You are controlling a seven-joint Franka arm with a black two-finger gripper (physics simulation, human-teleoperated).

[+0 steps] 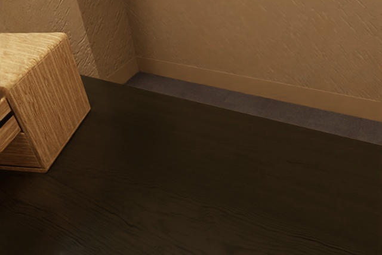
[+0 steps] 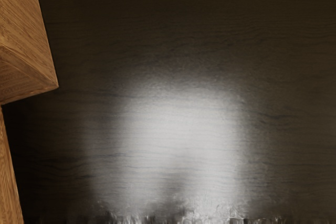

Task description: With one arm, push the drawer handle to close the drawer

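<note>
End effector faces the tabletop [image 1: 209,171] near the drawer unit [image 1: 51,103], open or closed unclear.

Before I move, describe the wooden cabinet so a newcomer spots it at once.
On the dark table, go to the exterior view's left edge. There stands the wooden cabinet, a box partly cut off. Its sharp corners and streaked grain set it apart from table and wall.

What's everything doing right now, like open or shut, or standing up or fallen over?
Wooden drawer cabinet: upright on the table, partly cut off by the exterior view's left edge.
Drawer: open; how far, I can't tell.
Table: flat, with a bright shine in the wrist view.
</note>
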